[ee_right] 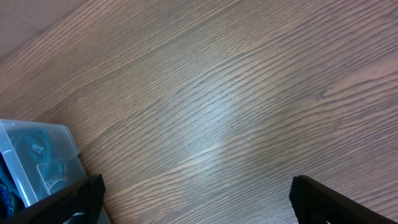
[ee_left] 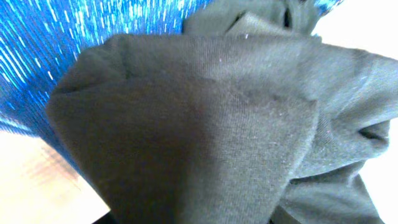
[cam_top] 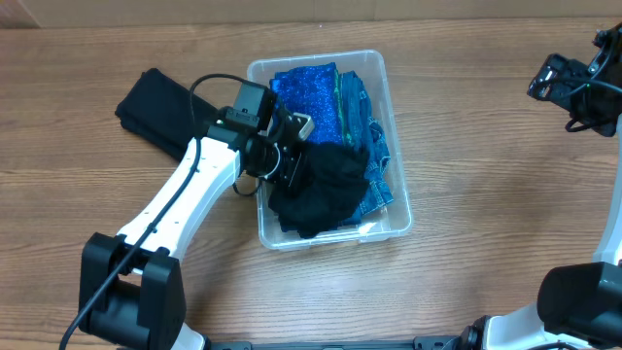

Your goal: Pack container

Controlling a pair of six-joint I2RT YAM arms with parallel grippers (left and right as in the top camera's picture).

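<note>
The clear plastic container [cam_top: 397, 146] stands mid-table and holds a sparkly blue cloth [cam_top: 306, 92], a blue patterned cloth [cam_top: 364, 117] and a black garment [cam_top: 326, 190] bunched at its near end. My left gripper [cam_top: 292, 151] is over the container's left wall, against the black garment. In the left wrist view the black garment [ee_left: 211, 124] fills the frame and hides the fingers, with the sparkly blue cloth [ee_left: 62, 43] behind it. My right gripper [cam_top: 564, 78] is open and empty above bare table at the far right [ee_right: 196, 186]. A corner of the container [ee_right: 37, 155] shows there.
A second black folded cloth [cam_top: 151, 107] lies on the wooden table left of the container, partly under my left arm. The table's back edge runs along the top of the overhead view.
</note>
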